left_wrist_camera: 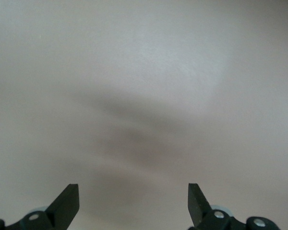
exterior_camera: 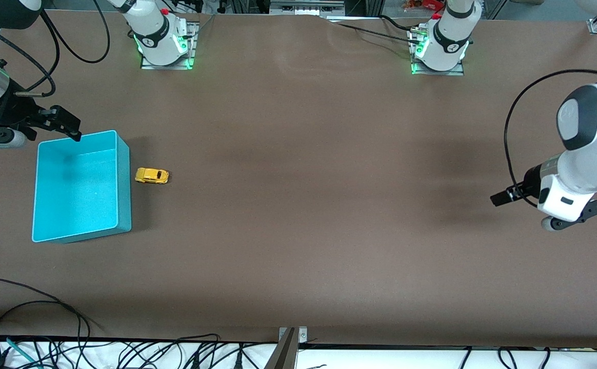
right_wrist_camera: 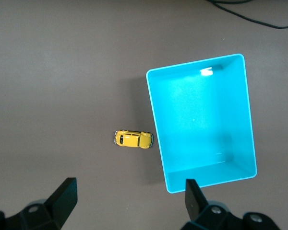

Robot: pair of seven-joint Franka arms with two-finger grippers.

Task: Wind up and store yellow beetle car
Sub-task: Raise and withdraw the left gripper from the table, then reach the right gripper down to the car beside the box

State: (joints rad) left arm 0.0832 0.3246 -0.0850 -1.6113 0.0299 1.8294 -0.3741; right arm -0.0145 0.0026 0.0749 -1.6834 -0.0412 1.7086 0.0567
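My right gripper (exterior_camera: 70, 125) hangs over the table by a corner of the turquoise bin (exterior_camera: 124, 184), fingers spread wide and empty. The yellow beetle car (exterior_camera: 152, 176) sits on the brown table (exterior_camera: 309, 205) just beside the bin, toward my left arm's end. My left gripper (left_wrist_camera: 133, 203) waits over bare table, jaws apart and empty

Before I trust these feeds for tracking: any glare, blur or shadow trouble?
Front view: sharp; the turquoise bin casts a shadow toward the yellow beetle car. Right wrist view: crisp, a glare spot on the bin floor. Left wrist view: hazy, only soft shadows on the table.
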